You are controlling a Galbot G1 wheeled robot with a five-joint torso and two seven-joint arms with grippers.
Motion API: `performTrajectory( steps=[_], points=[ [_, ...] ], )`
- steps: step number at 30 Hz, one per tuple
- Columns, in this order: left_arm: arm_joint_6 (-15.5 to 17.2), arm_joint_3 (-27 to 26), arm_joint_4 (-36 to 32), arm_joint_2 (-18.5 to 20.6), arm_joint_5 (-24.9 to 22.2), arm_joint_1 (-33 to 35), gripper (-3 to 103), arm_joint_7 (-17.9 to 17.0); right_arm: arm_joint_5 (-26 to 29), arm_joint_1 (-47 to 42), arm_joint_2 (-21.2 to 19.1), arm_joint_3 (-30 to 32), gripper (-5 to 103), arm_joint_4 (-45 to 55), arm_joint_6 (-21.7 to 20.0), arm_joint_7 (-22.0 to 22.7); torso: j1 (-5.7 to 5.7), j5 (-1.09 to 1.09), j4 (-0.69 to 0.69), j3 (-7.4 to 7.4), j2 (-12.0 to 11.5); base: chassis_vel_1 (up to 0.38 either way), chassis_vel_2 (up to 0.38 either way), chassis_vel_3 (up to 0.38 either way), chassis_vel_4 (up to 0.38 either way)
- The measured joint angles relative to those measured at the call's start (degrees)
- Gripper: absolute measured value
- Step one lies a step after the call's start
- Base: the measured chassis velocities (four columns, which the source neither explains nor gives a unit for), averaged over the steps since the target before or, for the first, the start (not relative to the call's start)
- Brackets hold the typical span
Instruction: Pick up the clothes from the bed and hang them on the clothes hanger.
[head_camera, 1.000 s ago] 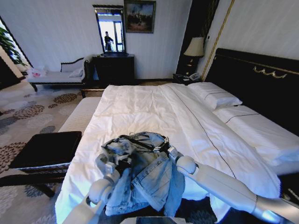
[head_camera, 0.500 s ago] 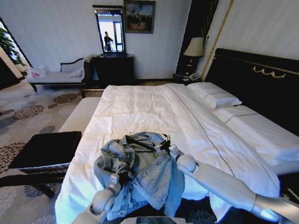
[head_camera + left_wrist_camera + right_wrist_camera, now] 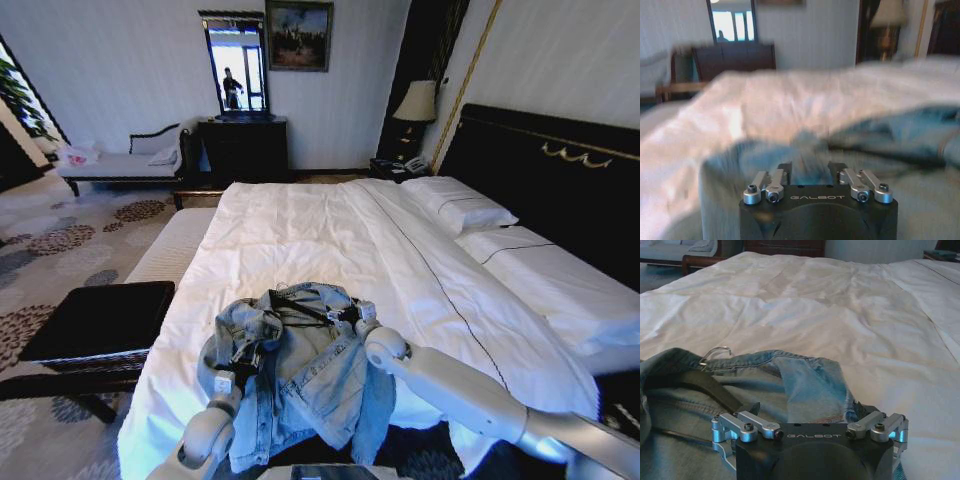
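The clothes, a light blue denim jacket (image 3: 320,385), lie bunched at the foot of the bed (image 3: 300,230) and droop over its edge. A thin black clothes hanger (image 3: 300,308) rests inside the collar. In the right wrist view its black arm (image 3: 715,390) and metal hook (image 3: 715,352) lie on the denim. My right gripper (image 3: 350,315) sits at the collar, and a raised denim fold (image 3: 810,385) stands between its open fingers. My left gripper (image 3: 247,345) presses into the jacket's left shoulder; in the left wrist view (image 3: 811,167) it meets blurred denim.
A dark bench (image 3: 100,320) stands on the carpet left of the bed's foot, with a white bench (image 3: 170,245) beyond it. Pillows (image 3: 460,205) and the black headboard (image 3: 560,170) lie to the right. A dresser (image 3: 245,145) and a chaise (image 3: 120,165) line the far wall.
My left gripper drew the jacket's left part nearer and left, and is now opening to let it go. The right gripper shifted slightly left and down, while the collar stayed in place.
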Motion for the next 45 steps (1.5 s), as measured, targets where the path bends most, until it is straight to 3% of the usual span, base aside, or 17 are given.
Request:
performTrajectory(
  steps=[4,5,9,14,15,21,25,28,30,32,36,37,39,41,45],
  points=[
    [-8.6,-2.5,-3.3,-3.7,0.9,3.1,64,4.4,-0.2,0.3,-0.1,1.3,100,-1.5,1.0,0.0,0.0,0.0,0.0,0.0,0.0,0.0,0.0,0.0,0.0],
    [-8.6,-2.5,-3.3,-3.7,0.9,3.1,64,4.4,-0.2,0.3,-0.1,1.3,100,-1.5,1.0,0.0,0.0,0.0,0.0,0.0,0.0,0.0,0.0,0.0,0.0],
    [-11.0,-5.4,-7.8,-7.3,-2.0,3.2,80,5.6,-1.1,0.4,0.0,3.0,100,-4.2,2.6,-0.3,0.0,0.0,-0.01,0.0,0.0,0.0,0.0,0.0,0.0],
    [-10.1,-9.2,-14.0,-9.9,-8.2,0.7,96,4.7,-0.5,0.9,0.1,3.6,100,-7.6,3.7,-2.8,0.01,0.0,-0.02,0.0,0.0,0.0,0.0,0.0,0.0],
    [-8.6,-11.1,-17.1,-10.8,-12.2,-0.5,100,3.9,0.0,1.1,0.2,3.6,100,-9.2,4.4,-4.8,0.01,0.01,-0.02,0.01,0.0,0.0,0.0,0.0,0.0],
    [-4.0,-15.1,-22.4,-11.5,-19.1,-2.1,100,2.1,0.4,1.7,0.6,2.9,101,-12.4,5.1,-7.3,0.01,0.0,-0.01,0.01,0.0,0.0,0.0,0.0,0.0],
    [-0.1,-17.8,-26.6,-10.8,-22.9,-2.2,100,1.0,3.5,2.3,1.2,2.8,82,-14.8,5.5,-10.3,0.01,0.0,0.0,0.01,0.0,0.0,0.0,0.0,0.0],
    [0.1,-18.6,-27.0,-10.5,-22.9,-2.1,100,0.9,4.2,2.3,1.3,2.7,77,-15.3,5.5,-10.8,0.01,-0.01,-0.01,0.01,0.0,0.0,0.0,0.0,0.0],
    [0.2,-19.1,-27.1,-10.3,-22.9,-2.0,100,0.6,4.6,2.3,1.4,2.6,65,-15.3,5.5,-11.0,0.01,0.0,-0.01,0.01,0.0,0.0,0.0,0.0,0.0],
    [0.2,-19.3,-27.1,-10.3,-22.9,-1.9,100,0.6,4.8,2.3,1.4,2.6,65,-15.2,5.4,-11.0,0.01,-0.01,-0.01,0.01,0.0,0.0,0.0,0.0,0.0],
    [0.3,-20.3,-26.7,-9.8,-22.7,-1.7,100,0.0,5.4,2.1,1.1,2.5,43,-13.4,4.7,-11.0,0.01,-0.01,-0.01,0.0,0.0,0.0,0.0,0.0,0.0],
    [0.3,-20.3,-26.7,-9.8,-22.7,-1.7,100,0.0,5.4,2.1,1.1,2.5,43,-13.4,4.7,-11.0,0.01,-0.01,-0.01,0.0,0.0,0.0,0.0,0.0,0.0],
    [0.4,-20.5,-26.6,-9.6,-22.6,-1.7,100,-0.3,5.6,2.1,1.0,2.5,33,-12.8,4.3,-10.8,0.01,-0.01,-0.01,0.0,0.0,0.0,0.0,0.0,0.0],
    [0.5,-20.5,-26.6,-9.5,-22.6,-1.7,100,-0.4,5.6,2.1,0.9,2.6,33,-12.5,4.1,-10.7,0.01,-0.01,-0.01,0.01,0.0,0.0,0.0,0.0,0.0],
    [0.5,-20.9,-26.3,-9.4,-22.6,-1.6,100,-1.1,5.6,2.2,0.2,2.4,12,-11.1,3.8,-10.9,0.01,-0.01,-0.01,0.0,0.0,0.0,0.0,0.0,0.0]
  ],
)
